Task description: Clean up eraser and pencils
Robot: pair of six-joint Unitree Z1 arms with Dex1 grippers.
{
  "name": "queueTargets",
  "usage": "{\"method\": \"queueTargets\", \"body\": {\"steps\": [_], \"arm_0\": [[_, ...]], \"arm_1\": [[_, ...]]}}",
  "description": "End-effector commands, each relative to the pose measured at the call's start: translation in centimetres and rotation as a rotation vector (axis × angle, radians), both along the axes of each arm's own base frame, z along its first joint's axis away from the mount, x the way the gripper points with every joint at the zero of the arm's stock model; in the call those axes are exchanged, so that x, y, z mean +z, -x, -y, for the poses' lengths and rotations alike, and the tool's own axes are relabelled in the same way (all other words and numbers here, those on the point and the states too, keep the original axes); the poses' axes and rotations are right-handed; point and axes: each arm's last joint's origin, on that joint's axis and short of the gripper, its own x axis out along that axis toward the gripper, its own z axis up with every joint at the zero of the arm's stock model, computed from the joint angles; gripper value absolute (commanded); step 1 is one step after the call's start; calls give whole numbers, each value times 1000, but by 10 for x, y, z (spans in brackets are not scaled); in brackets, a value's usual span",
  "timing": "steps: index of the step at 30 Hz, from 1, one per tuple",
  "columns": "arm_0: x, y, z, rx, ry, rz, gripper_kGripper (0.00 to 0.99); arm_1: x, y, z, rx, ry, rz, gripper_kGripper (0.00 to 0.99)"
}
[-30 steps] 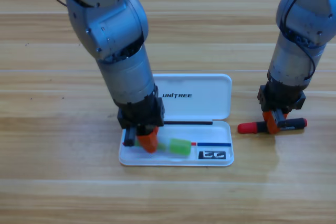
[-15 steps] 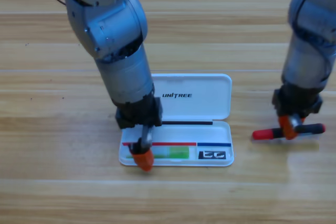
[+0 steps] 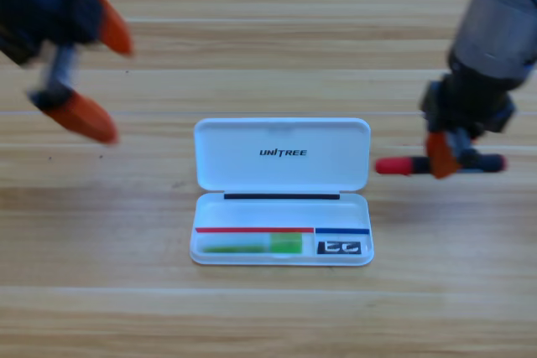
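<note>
the left gripper (image 3: 80, 73) has pulled away from the white case (image 3: 281, 157) and now sits up near the table's (image 3: 126, 308) left edge, jaws spread wide and empty. the right gripper (image 3: 449, 157) has lifted the red-and-black pencil (image 3: 394, 165), clamped on its middle, held level just beside the case's open lid on the right. the white-and-green pencil (image 3: 252, 246) lies in the tray's left compartment, the eraser (image 3: 340, 247) in the small right one. two of three stowed, i'd say; only the red-and-black pencil remains to go in.
</note>
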Motion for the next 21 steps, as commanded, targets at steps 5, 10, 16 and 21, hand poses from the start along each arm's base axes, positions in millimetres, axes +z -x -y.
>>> {"method": "queueTargets", "body": {"steps": [5, 10, 16, 21], "arm_0": [[8, -4, -87, 175, 117, -27, 990], [1, -1, -90, 171, 142, -64, 990], [-2, 1, -89, 162, 156, -84, 990], [-3, 1, -89, 161, 157, -86, 990]], "arm_1": [[-57, -3, -98, 94, 43, -70, 0], [-77, -9, -121, 103, 44, -71, 0], [-91, -11, -135, 106, 46, -73, 0], [-94, -12, -137, 104, 48, -73, 0]]}}
